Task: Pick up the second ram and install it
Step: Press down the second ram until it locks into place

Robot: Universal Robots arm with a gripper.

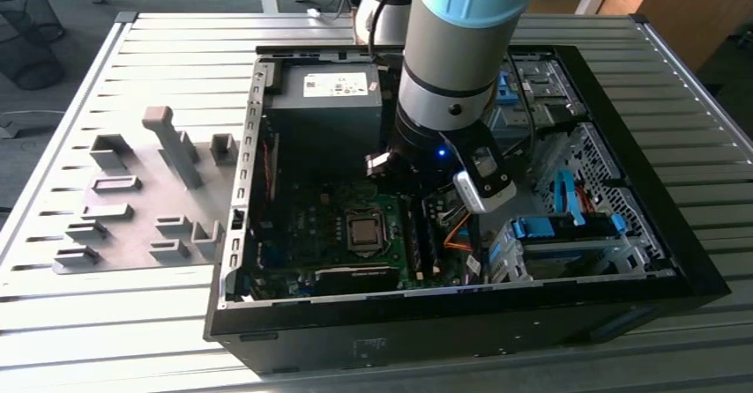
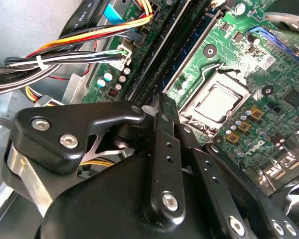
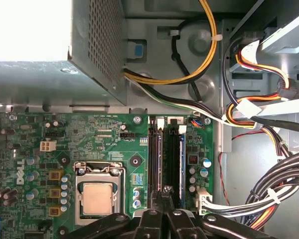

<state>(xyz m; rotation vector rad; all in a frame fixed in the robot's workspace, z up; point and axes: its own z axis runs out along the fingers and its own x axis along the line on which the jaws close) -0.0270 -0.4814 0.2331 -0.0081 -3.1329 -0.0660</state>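
Observation:
My gripper (image 1: 406,177) hangs inside the open computer case, low over the green motherboard (image 3: 104,134). In both wrist views its two black fingers (image 2: 164,144) are pressed together, tips (image 3: 164,191) just above the pair of long black memory slots (image 3: 164,159). A thin green strip, the second ram (image 1: 414,239), stands on edge in the slots right below the arm. I cannot tell whether the fingertips touch it. The processor socket (image 3: 97,196) lies beside the slots.
Bundled cables (image 3: 269,199) run close beside the slots, and the grey power supply box (image 1: 324,102) fills the case's far corner. On the exterior view's left, a grey fixture plate (image 1: 130,208) with plastic blocks lies on the slatted table. Blue drive brackets (image 1: 565,226) sit on the exterior view's right.

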